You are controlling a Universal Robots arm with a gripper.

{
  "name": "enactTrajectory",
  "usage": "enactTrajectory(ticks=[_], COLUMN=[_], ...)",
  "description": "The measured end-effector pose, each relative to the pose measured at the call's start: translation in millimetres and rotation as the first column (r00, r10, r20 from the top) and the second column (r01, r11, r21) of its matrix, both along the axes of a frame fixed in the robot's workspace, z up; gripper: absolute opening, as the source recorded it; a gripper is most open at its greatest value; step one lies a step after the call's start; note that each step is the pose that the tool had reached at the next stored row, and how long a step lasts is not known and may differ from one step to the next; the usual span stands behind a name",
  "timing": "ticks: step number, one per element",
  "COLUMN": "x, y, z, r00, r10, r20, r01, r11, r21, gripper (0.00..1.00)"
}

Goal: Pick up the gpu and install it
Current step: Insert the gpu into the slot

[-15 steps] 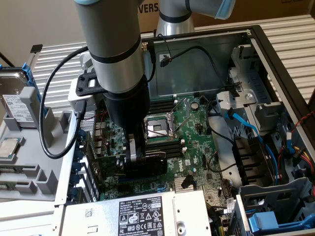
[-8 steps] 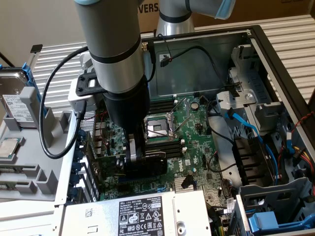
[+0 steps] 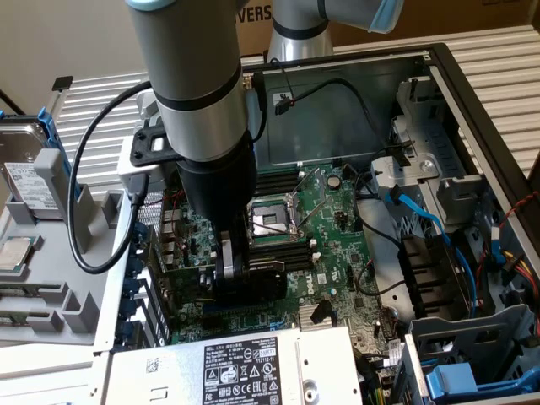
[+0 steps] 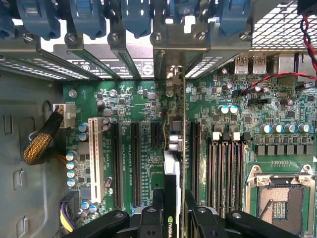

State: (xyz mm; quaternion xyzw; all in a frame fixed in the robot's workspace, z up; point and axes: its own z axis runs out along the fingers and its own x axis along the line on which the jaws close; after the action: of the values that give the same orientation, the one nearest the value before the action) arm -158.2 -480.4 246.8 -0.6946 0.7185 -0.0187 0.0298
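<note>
Clamping the gpu [image 4: 173,173] by its upper edge, the gripper [image 4: 172,218] holds the card between its two black fingers [image 4: 151,218], one on each face; the card stands on edge, running straight away from the wrist camera toward the case's rear wall, its silver bracket end near the slot covers [image 4: 129,49]. In the exterior view the gripper [image 3: 239,268] hangs low inside the open computer case [image 3: 456,76], with the gpu [image 3: 268,274] showing as a dark slab just under and beside it, down at the motherboard [image 3: 337,219]. The card sits between the long black expansion slots [image 4: 134,163] on one side and the row of memory slots [image 4: 225,168] on the other; whether it is fully seated cannot be told. The empty CPU socket [image 3: 270,221] lies just beyond the gripper, toward the case's middle. A power supply [image 3: 236,367] with a black label sits at the case's near edge; blue cables [image 3: 439,245] run along the exterior view's right. Outside the case, on the exterior view's left, a grey tray [image 3: 51,253] holds a hard drive [image 3: 25,160] and a processor [image 3: 15,253]; a slatted white surface [image 3: 101,101] lies behind.
</note>
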Motion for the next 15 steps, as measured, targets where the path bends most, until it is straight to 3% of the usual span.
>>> enactTrajectory(ticks=[15], x=[0.0], y=[0.0], z=[0.0], r00=[1.0000], r10=[0.000], r20=[0.0000], r01=[0.000], r11=[1.0000], r21=[0.0001], gripper=[0.26])
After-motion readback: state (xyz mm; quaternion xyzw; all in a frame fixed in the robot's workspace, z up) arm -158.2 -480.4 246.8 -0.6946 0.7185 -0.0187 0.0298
